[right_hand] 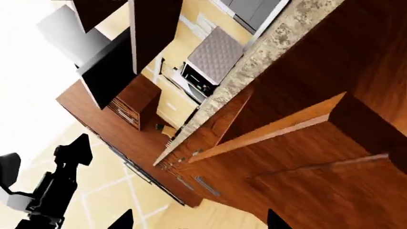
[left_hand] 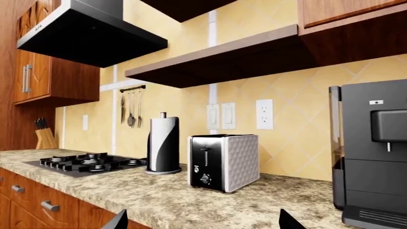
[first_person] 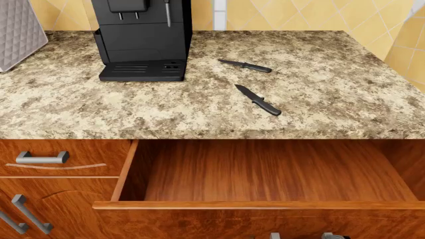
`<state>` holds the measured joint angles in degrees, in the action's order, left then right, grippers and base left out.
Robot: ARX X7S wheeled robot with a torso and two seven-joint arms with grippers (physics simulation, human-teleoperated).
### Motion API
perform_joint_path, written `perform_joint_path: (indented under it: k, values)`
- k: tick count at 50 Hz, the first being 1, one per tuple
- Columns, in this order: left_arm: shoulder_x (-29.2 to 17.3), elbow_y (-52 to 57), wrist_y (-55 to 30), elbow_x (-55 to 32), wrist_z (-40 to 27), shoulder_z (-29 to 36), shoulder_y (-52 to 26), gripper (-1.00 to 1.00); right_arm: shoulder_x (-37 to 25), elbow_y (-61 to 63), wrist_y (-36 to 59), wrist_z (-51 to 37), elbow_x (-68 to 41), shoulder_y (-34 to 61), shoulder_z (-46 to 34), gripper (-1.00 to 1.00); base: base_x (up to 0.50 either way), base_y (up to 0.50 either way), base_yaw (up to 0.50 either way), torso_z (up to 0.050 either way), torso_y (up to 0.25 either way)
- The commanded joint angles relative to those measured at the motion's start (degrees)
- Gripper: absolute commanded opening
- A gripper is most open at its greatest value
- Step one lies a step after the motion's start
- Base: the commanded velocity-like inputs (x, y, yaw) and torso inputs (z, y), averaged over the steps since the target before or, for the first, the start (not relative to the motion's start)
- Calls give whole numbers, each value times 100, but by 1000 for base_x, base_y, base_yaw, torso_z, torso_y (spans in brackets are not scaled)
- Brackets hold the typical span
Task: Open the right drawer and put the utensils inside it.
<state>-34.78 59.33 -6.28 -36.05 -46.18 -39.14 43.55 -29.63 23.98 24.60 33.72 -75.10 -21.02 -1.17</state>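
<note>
In the head view the right drawer (first_person: pixel 265 174) stands pulled out below the counter, its bare wood interior empty. Two utensils, both black-handled knives, lie on the granite counter above it: one (first_person: pixel 258 99) nearer the front edge, the other (first_person: pixel 246 64) farther back beside the coffee machine. Neither gripper shows in the head view. My left gripper (left_hand: pixel 200 222) is open, its tips spread wide over the counter edge near the toaster, with nothing between them. My right gripper (right_hand: pixel 197 222) is also open and empty, low beside the pulled-out drawer (right_hand: pixel 286 124), seen from below.
A black coffee machine (first_person: pixel 143 37) stands at the back left of the counter (first_person: pixel 332 99), and a toaster (left_hand: pixel 222 161) farther left. Beyond it are a paper-towel holder (left_hand: pixel 163 143) and a gas hob (left_hand: pixel 89 163). A closed drawer with a grooved front (first_person: pixel 43 158) sits left of the open one.
</note>
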Motion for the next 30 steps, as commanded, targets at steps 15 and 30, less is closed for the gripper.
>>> perform_joint_path:
  k: [15,30]
  values:
    - [213,-12,-34,-66,212,-165,-36,100,-1303,2919,701,-4052,-1913,3086,36,100,0,0,0,0,0]
    - [243,4,-43,-68,251,-211,-33,100,-1249,2223,1360,-6776,-1990,6815,-828,100,0,0,0,0,0]
